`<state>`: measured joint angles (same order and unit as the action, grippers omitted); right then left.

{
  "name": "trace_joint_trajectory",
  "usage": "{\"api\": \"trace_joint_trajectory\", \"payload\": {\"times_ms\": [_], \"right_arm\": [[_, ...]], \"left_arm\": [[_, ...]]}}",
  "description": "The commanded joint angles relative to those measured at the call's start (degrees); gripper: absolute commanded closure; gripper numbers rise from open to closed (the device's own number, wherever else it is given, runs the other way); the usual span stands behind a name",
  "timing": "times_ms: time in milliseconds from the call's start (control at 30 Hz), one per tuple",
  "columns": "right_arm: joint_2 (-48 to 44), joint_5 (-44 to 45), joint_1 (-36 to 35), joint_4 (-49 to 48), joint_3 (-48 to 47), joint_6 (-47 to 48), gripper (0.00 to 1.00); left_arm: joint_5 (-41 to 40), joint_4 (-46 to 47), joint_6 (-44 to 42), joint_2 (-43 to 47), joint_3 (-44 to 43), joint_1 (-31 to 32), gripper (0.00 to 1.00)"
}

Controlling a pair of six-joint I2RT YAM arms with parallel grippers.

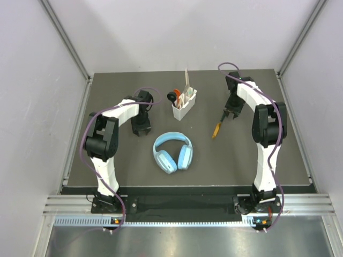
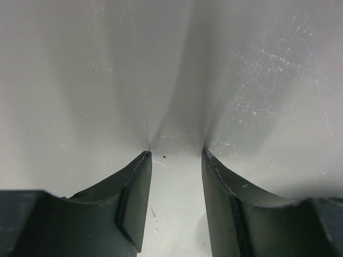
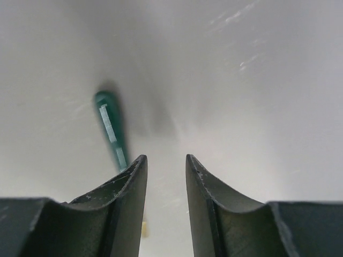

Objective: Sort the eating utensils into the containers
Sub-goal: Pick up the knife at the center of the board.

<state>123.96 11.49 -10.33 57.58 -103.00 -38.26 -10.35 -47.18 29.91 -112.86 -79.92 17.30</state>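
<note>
The white caddy [image 1: 185,105] stands at the back middle of the dark table. It holds several utensils, among them an orange-red spoon [image 1: 178,92], a black scoop spoon [image 1: 171,97] and an upright white spoon [image 1: 187,80]. A utensil with a dark green handle and a yellow end lies flat on the table right of the caddy. My right gripper [image 1: 230,115] hovers over its handle end, open, with nothing between the jaws. In the right wrist view the handle [image 3: 111,130] runs just outside the left finger of that gripper [image 3: 163,156]. My left gripper [image 1: 141,130] [image 2: 177,152] points down at bare table, open and empty.
Light-blue headphones [image 1: 172,151] lie in the middle of the table, between the arms and in front of the caddy. Grey walls with metal frame posts close in the table on the left, right and back.
</note>
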Motion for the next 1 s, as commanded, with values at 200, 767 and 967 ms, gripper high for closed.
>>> {"api": "trace_joint_trajectory", "payload": {"times_ms": [200,767,967], "right_arm": [[0.41,4.16,-1.01,-2.56,-1.23,11.1,0.6],[-0.56,-1.02,-1.36,-2.04,-7.12,10.23,0.53],[2.69,-3.75,-1.54,1.83,-8.27,8.38,0.53]], "left_arm": [[-1.78,-1.6,-0.38,-2.01,1.08,0.1,0.53],[-2.04,-1.69,-0.2,-1.84,1.61,0.1,0.53],[-1.96,-1.25,-0.12,-1.75,2.22,0.1,0.53]]}}
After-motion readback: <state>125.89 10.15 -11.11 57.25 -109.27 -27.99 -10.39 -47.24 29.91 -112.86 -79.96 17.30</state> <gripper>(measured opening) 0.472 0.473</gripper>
